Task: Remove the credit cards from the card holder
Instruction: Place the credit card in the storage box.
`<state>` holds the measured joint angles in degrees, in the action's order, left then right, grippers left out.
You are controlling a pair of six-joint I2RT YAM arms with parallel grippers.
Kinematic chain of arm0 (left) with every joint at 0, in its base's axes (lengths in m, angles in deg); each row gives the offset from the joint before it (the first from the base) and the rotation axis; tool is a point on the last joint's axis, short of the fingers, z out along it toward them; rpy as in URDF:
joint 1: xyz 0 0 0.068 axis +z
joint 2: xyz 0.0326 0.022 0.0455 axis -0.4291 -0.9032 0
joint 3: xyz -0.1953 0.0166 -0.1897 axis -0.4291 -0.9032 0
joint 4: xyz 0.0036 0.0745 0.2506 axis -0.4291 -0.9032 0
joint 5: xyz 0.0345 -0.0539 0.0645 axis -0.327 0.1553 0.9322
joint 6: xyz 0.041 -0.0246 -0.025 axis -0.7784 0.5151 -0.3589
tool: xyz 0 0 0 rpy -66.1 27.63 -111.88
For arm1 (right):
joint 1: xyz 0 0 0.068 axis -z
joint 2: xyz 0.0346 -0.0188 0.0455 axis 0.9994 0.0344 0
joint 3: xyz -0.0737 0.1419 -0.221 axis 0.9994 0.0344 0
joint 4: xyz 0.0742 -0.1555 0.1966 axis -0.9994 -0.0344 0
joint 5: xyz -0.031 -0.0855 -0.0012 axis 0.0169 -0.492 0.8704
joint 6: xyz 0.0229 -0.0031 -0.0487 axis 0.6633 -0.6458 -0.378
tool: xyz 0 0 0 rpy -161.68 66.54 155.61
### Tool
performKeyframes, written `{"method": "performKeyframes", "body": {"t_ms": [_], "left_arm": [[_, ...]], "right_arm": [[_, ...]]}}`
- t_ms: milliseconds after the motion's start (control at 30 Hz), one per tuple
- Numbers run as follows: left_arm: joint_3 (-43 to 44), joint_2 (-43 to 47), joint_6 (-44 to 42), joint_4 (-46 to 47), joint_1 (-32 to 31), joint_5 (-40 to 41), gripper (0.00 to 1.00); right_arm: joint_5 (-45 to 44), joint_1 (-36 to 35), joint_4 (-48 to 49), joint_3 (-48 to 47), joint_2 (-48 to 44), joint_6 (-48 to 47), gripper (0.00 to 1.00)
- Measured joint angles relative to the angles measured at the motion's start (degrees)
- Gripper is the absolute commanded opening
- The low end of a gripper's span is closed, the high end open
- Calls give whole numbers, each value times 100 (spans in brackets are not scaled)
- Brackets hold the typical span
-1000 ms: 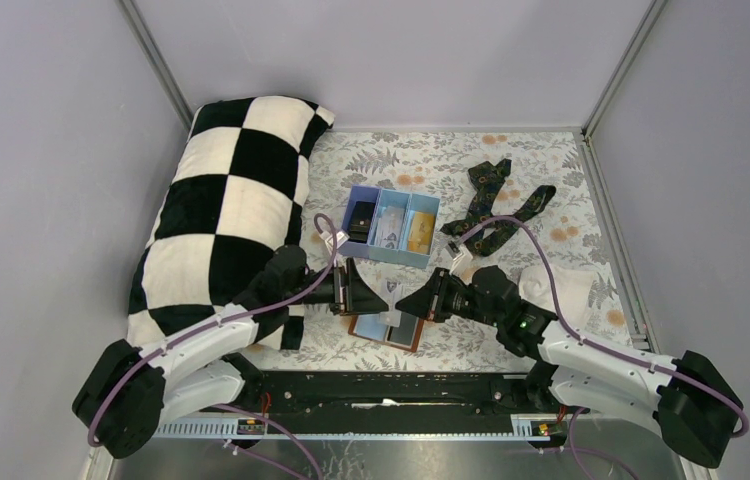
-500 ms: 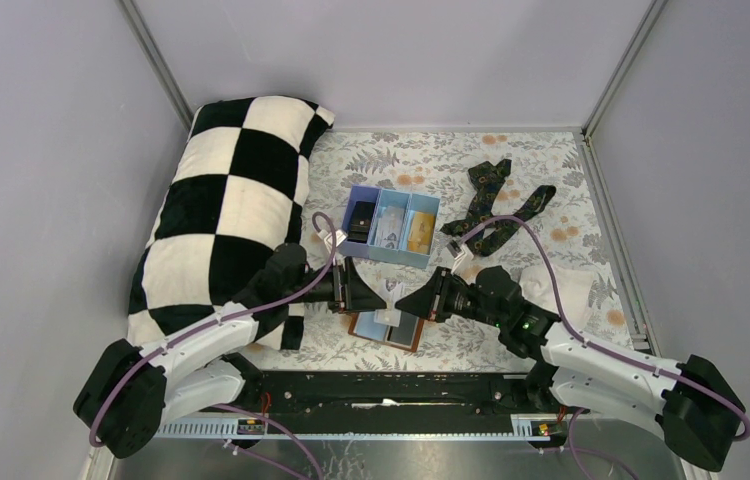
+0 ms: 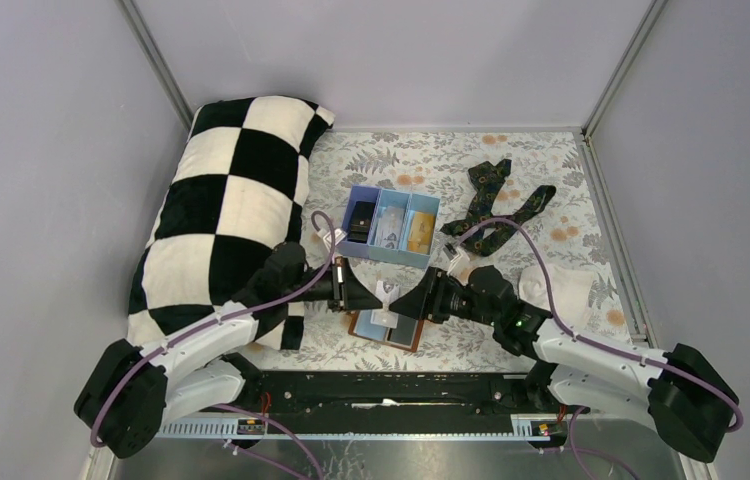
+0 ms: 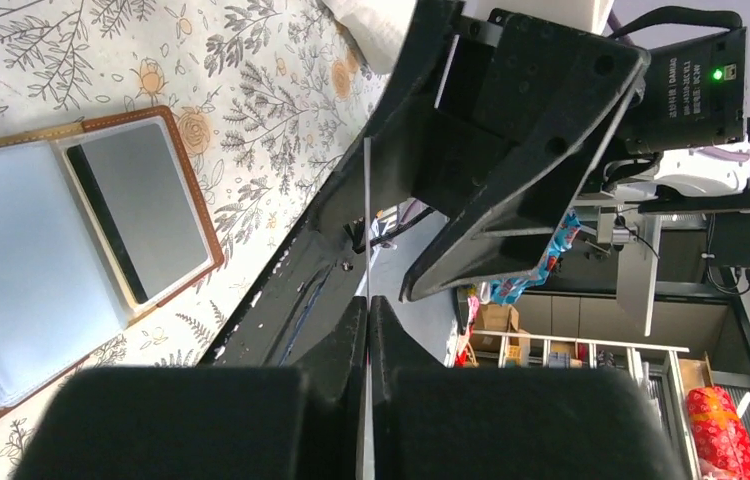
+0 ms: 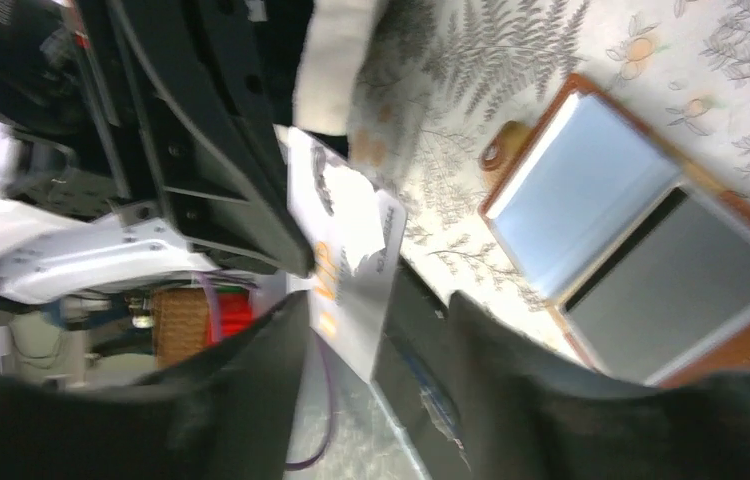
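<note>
The brown card holder (image 3: pixel 406 340) lies open on the flowered cloth between the two arms, and a grey card (image 4: pixel 146 210) sits in its right pocket. My left gripper (image 3: pixel 373 294) is shut on a pale grey credit card (image 3: pixel 385 298), seen edge-on (image 4: pixel 366 210) in the left wrist view, just above the holder. Facing it, my right gripper (image 3: pixel 398 303) is open, its fingers either side of the same card (image 5: pixel 351 255) without clamping it. The holder (image 5: pixel 741 345) shows at the right of the right wrist view.
A light blue tray (image 3: pixel 375 255) behind the holder has a black, a pale blue and a gold card in its compartments. A dark necktie (image 3: pixel 496 205) lies at the back right, a white cloth (image 3: pixel 563 288) to the right, and a chequered pillow (image 3: pixel 226 205) to the left.
The left gripper has shut on the pale card that the right gripper held. The right gripper has opened and let it go.
</note>
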<state>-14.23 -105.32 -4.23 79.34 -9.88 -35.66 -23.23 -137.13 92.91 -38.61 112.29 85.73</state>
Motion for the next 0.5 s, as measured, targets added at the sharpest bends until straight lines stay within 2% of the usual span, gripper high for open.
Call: {"method": "performKeyframes", "body": {"t_ms": [67,233,367,500], "left_arm": [[149,-17,-109,-214,-17,33,0],[1228,-415,-772,-1390,201,221,0],[2610,-1246,-1556,-2155,494,337,0],[3912,-2551,-2238,-2601,778,339,0]], "right_arm": [[-151,-9,-393,-63,-81,-103,83],[-1165,11,-1932,-470,-984,-407,83],[-2293,35,-3215,-1126,-1711,-662,85],[-3119,44,-4172,-1508,-2155,-789,88]]}}
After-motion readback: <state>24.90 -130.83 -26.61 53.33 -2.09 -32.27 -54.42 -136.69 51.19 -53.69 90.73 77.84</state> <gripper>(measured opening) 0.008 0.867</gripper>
